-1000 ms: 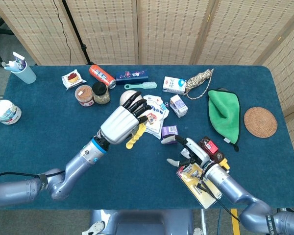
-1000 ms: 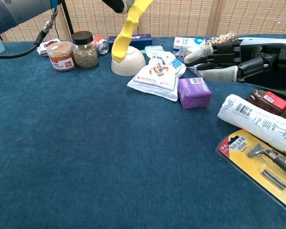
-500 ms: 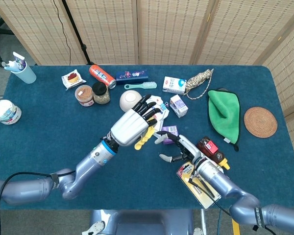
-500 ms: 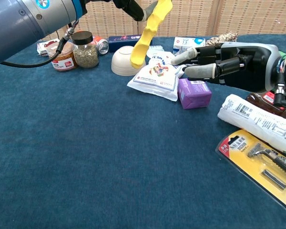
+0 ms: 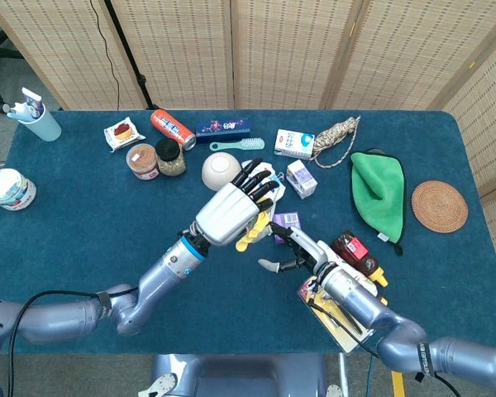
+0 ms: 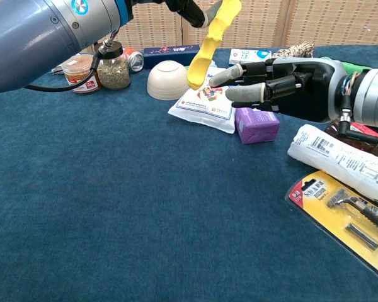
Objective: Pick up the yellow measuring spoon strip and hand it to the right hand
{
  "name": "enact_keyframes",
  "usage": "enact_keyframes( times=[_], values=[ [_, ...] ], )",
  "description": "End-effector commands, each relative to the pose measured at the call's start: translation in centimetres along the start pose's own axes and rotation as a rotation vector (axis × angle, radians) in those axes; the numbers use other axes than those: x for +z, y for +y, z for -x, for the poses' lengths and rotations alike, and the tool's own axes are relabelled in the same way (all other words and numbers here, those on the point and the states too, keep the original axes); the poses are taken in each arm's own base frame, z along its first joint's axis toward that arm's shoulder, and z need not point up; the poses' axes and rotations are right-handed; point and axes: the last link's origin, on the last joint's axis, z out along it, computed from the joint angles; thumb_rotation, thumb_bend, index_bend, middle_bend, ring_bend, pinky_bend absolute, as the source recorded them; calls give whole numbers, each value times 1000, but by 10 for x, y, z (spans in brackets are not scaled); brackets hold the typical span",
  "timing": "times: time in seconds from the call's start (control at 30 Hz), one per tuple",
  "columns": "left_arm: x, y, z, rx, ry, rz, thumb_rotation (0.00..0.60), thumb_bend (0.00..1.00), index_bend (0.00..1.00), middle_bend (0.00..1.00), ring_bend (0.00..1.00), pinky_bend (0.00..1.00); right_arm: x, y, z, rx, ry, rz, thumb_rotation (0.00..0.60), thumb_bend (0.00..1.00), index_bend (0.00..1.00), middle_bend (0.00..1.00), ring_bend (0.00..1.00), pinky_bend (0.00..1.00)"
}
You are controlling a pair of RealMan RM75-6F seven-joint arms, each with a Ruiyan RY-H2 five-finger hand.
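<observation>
My left hand (image 5: 234,211) grips the upper end of the yellow measuring spoon strip (image 6: 210,44), which hangs down in the air above the table's middle. In the head view only its lower part (image 5: 252,233) peeks out below the fingers. My right hand (image 6: 288,84) is open, its fingers stretched toward the strip, the fingertips (image 6: 222,77) just right of its lower end and close to it. In the head view the right hand (image 5: 291,250) sits just below and right of the left one.
Beneath the hands lie a white snack bag (image 6: 206,99), a purple box (image 6: 257,123) and a white bowl (image 6: 168,79). A yellow razor pack (image 6: 346,220) and a white roll (image 6: 340,162) lie at my right. Jars (image 5: 156,159), a can (image 5: 172,128), green cloth (image 5: 379,193) and coaster (image 5: 439,206) stand farther off.
My left hand has carried the strip to the right, toward my right hand. The right hand has reached leftward, closing the gap to the strip.
</observation>
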Motion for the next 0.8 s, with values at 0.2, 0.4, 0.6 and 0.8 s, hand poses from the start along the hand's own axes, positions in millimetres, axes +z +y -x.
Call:
enact_keyframes(
  times=[0.2,0.4,0.6,0.8],
  values=[
    [2,3,4,-2,-7,2,600,492,685,278,158,0,7,-1,2,9,-4,-3,600,314,393,122,0,0],
    [3,6,8,6,-14,10,600,492,685,279,158,0,11,-1,3,19,-5,0,600,315,408,131,0,0],
    [6,8,11,7,-18,12,600,492,685,278,158,0,15,0,4,29,-6,3,600,316,428,144,0,0],
    [7,9,12,8,-14,10,600,492,684,278,157,0,16,0,4,34,-5,7,600,338,455,163,2,0]
  ],
)
